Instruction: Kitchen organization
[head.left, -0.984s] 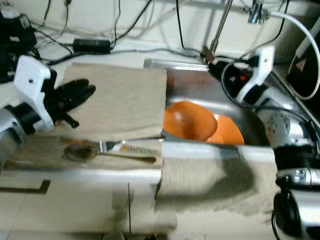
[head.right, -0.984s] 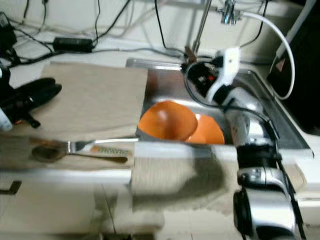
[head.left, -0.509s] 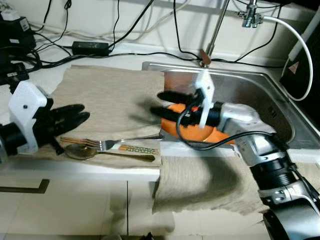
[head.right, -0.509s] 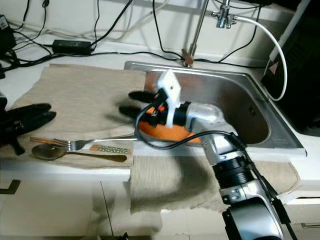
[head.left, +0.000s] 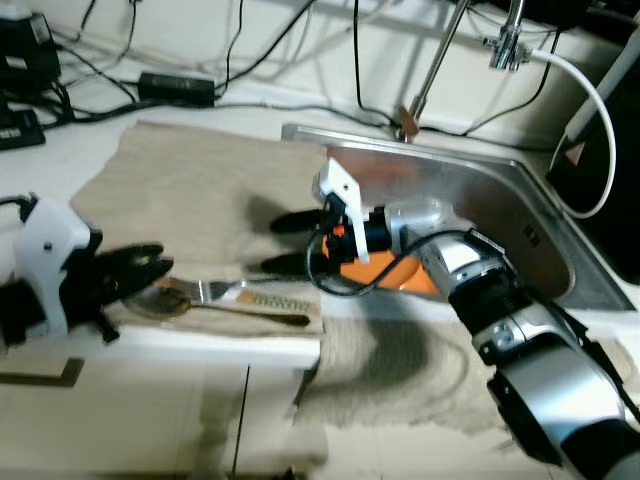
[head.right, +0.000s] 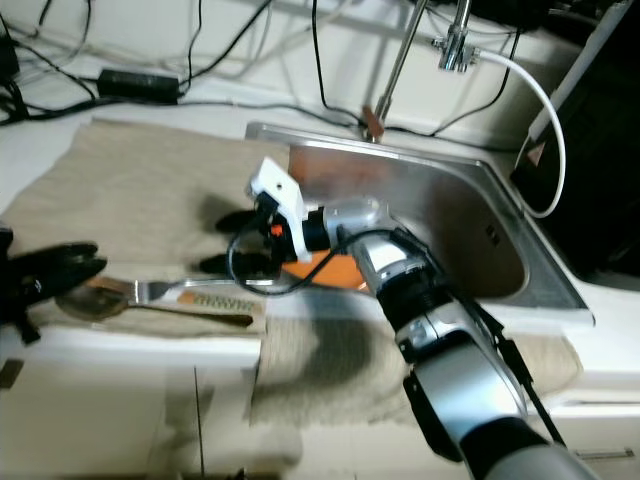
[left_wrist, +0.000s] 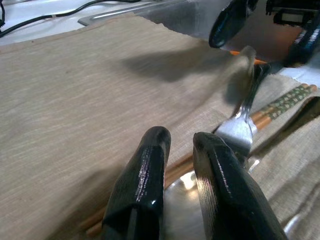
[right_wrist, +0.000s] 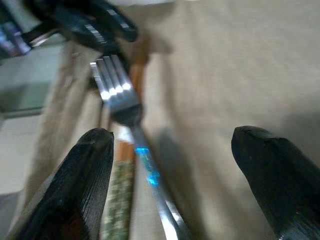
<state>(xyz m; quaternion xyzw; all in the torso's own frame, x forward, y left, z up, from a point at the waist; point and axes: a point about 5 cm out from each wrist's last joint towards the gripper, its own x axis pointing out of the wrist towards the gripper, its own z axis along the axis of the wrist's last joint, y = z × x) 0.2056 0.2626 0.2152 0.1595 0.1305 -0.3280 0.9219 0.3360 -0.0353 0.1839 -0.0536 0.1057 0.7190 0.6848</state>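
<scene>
Our right gripper reaches out from the sink side across the beige cloth on the counter, its two black fingers spread wide apart and holding nothing, poised just over the handle end of the cutlery. In our right wrist view the fork lies between those spread fingers, tines pointing away from us, with a patterned chopstick just beside its handle. The cutlery sits in a loose bundle near the front edge of the cloth: the fork, a spoon with its bowl toward our left side, and the chopsticks with green-patterned ends. Our left gripper hovers low over the cloth at the spoon-bowl end of that bundle, its fingers drawn nearly together with a narrow gap between them and nothing clamped; in our left wrist view the tips sit right over the spoon bowl and the chopsticks. Behind our right arm, an orange bowl lies in the steel sink. A second cloth hangs over the counter's front edge below the sink, and black cables trail along the back of the counter.
</scene>
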